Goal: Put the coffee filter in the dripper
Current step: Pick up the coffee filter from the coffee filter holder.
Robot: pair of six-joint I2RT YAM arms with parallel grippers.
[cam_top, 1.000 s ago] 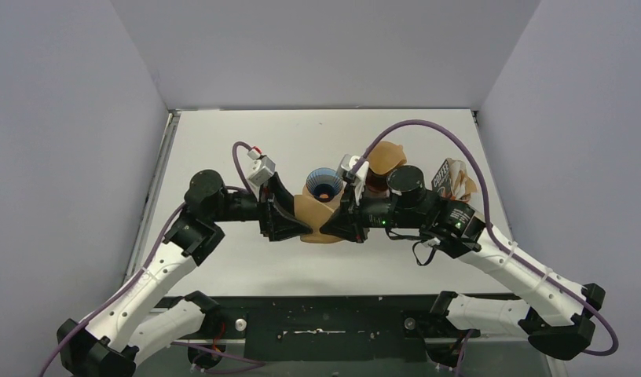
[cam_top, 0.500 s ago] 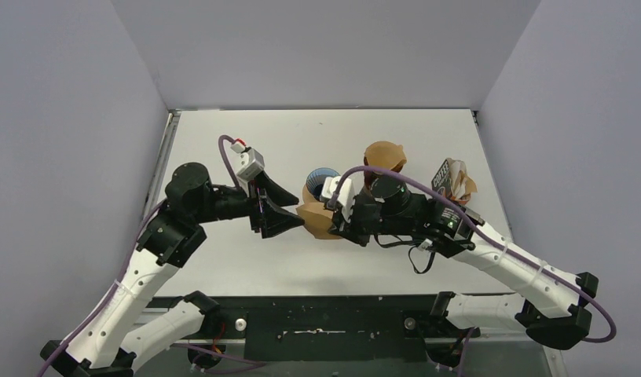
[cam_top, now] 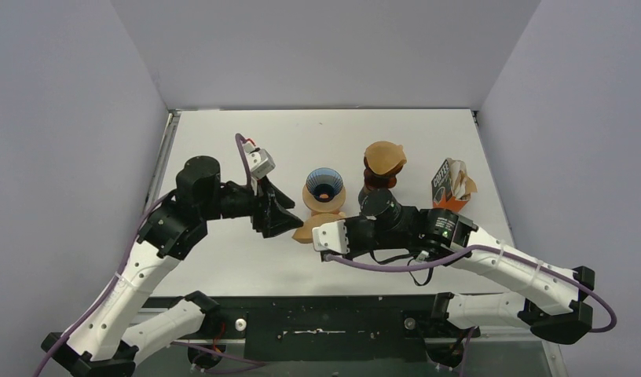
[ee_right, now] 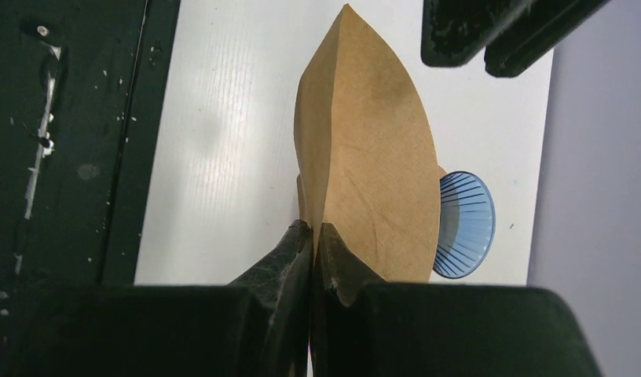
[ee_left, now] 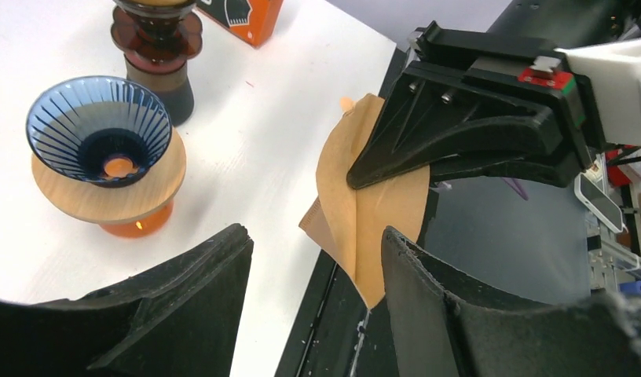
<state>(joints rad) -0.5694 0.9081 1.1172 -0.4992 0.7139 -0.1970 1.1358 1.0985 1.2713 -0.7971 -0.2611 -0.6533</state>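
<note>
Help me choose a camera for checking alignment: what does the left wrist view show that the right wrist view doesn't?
Left wrist only: the whole blue dripper, a dark brown glass vessel behind it, an orange box corner. Right wrist only: the right pincer's tips meeting on the coffee filter's edge, seen from behind. Both: that coffee filter held by the right pincer, with the open left pincer nearby.

This is a robotics lab test cell: plain grey walls [cam_top: 325,47] box in a white counter [cam_top: 302,137] behind and to both sides of the dripper [cam_top: 324,185]. In front of the dripper, a left arm [cam_top: 144,275] and a right arm [cam_top: 514,267] rise from a black rail [cam_top: 325,318], trailing purple cable [cam_top: 372,265]. To the dripper's right stands an orange coffee box [cam_top: 443,182], set out like a prop.
</note>
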